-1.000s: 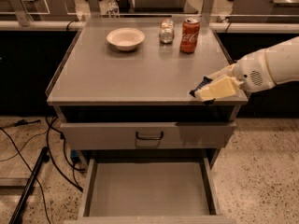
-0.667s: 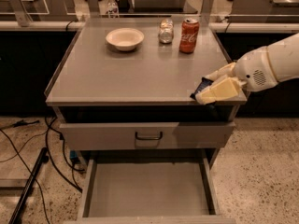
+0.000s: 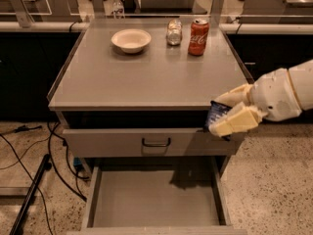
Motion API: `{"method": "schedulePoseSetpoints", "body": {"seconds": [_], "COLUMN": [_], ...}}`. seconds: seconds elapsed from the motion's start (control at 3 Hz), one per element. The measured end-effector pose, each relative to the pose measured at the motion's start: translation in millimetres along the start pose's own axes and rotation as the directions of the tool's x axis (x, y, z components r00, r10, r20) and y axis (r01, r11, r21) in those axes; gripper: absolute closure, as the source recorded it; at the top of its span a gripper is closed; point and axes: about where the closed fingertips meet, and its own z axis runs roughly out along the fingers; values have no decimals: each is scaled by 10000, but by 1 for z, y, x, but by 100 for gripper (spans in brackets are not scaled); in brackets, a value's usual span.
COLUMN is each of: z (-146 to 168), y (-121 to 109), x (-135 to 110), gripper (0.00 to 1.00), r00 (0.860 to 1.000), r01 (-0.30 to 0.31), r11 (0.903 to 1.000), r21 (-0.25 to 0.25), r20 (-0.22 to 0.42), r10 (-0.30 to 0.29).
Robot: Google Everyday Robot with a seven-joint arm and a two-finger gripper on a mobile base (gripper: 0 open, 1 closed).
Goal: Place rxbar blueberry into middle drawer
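Rxbar blueberry (image 3: 216,112): off the worktop (image 3: 146,72), at its front-right corner.
Tool (image 3: 215,117): clamped on the bar.
Middle drawer (image 3: 151,199): pulled out, bar not in yet.
Left: lower, release inside.

rxbar blueberry (image 3: 214,114) navy | gripper (image 3: 218,117) cream, at counter (image 3: 146,77) right front edge | can (image 3: 198,30) red | bowl (image 3: 131,39) white

One bowl (image 3: 131,39), one jar (image 3: 173,32), one can (image 3: 198,30), one bar (image 3: 216,111), one claw (image 3: 214,117) front-right.

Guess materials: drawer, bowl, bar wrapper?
Drawer: likely painted metal, matte grey, thin walls. Bowl: ceramic or plastic, smooth off-white. Bar wrapper: probably plastic film, navy, held in the claw by the table's front-right corner.
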Motion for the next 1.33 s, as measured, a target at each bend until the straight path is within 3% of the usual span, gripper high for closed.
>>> {"method": "schedulePoseSetpoints", "body": {"seconds": [0.33,0.67,1.0,1.33], "z": [-7,20,22,29], "y": [30,48,48,48], "x": [23,57,59,73], "gripper": [100,100,100,100], "r00": [9980,9893,9891,9859], "r01": [619,1417,1447,1659], "r11": [9975,9878,9875,9846], "r21": [-351,-645,-632,-549], "r20": [125,451,379,-126], "r10": [-615,-1390,-1425,-1668]}}
